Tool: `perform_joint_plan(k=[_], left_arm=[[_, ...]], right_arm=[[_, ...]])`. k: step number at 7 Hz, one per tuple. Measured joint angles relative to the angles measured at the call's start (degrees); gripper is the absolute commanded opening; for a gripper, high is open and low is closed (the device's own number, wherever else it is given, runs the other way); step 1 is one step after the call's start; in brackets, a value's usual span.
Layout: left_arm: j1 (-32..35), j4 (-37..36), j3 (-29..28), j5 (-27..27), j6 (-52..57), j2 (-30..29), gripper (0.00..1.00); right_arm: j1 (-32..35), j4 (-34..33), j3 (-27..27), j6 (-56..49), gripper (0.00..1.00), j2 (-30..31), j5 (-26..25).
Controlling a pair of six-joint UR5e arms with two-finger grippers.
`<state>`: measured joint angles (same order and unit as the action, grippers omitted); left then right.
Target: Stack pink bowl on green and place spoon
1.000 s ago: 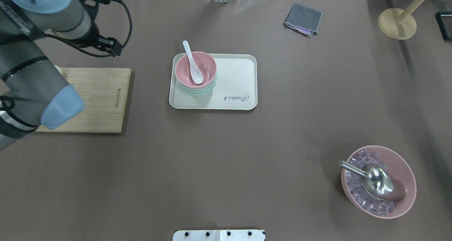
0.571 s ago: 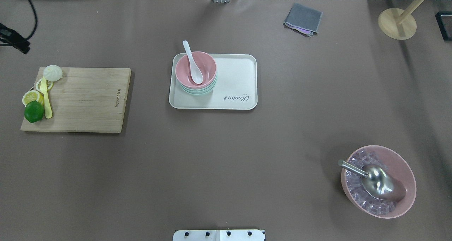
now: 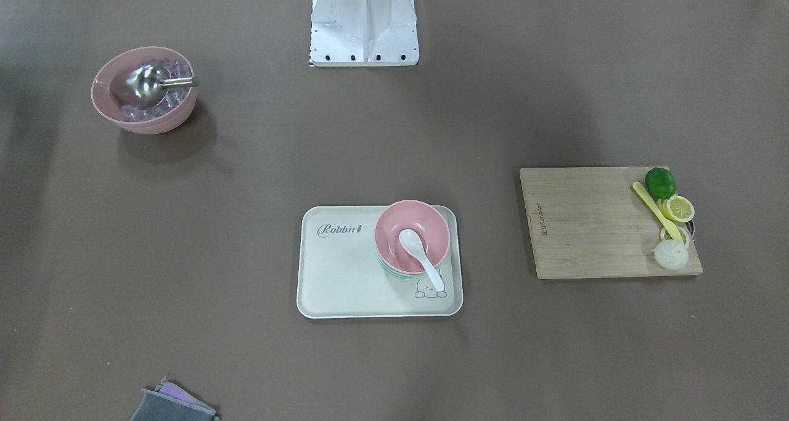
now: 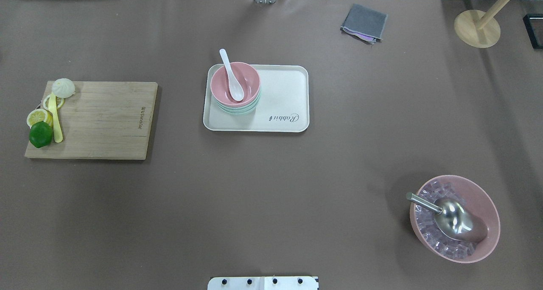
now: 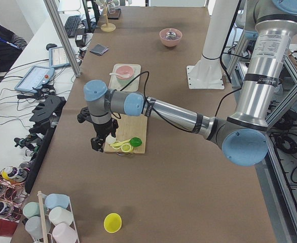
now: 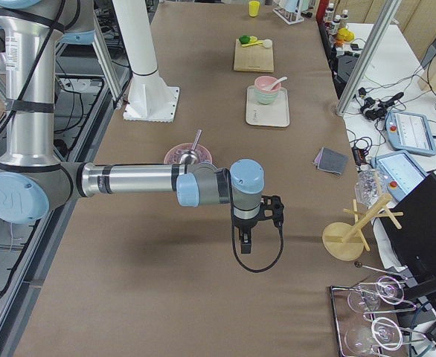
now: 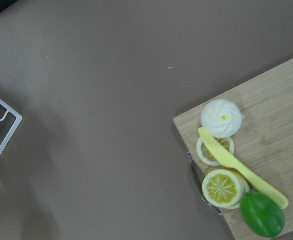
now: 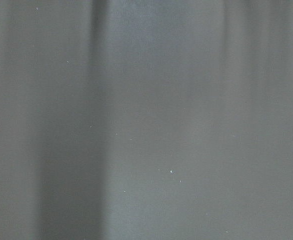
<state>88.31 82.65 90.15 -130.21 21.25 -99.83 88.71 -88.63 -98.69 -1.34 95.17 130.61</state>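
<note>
The pink bowl [image 4: 250, 84] sits stacked on the green bowl [image 4: 237, 111] at the left end of the cream tray [image 4: 284, 94]. The white spoon [image 4: 236, 90] lies in the pink bowl, its handle over the far rim. The front view shows the same stack [image 3: 400, 220] and spoon [image 3: 414, 243]. My left gripper [image 5: 98, 145] shows only in the exterior left view, above the table beside the cutting board's outer end; it is open. My right gripper [image 6: 246, 244] shows only in the exterior right view, over bare table far from the tray; I cannot tell its state.
A wooden cutting board [image 4: 102, 120] with a lime, lemon slices, a yellow knife and a bun lies left of the tray. A large pink bowl of ice with a metal scoop [image 4: 456, 218] stands near right. A grey cloth [image 4: 365, 22] and a wooden stand [image 4: 477, 26] are far right.
My left arm has pulled away to the left, out of the overhead view, uncovering the fruit end of the cutting board. The bowls, spoon and tray have not moved.
</note>
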Motion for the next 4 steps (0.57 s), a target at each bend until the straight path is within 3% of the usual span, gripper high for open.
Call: perform_joint_plan(k=[4], left_arm=[[2.5, 2.0, -1.4, -6.0, 0.2, 4.6, 0.98]], right_arm=[[1.1, -1.6, 0.5, -7.0, 1.0, 2.8, -2.0]])
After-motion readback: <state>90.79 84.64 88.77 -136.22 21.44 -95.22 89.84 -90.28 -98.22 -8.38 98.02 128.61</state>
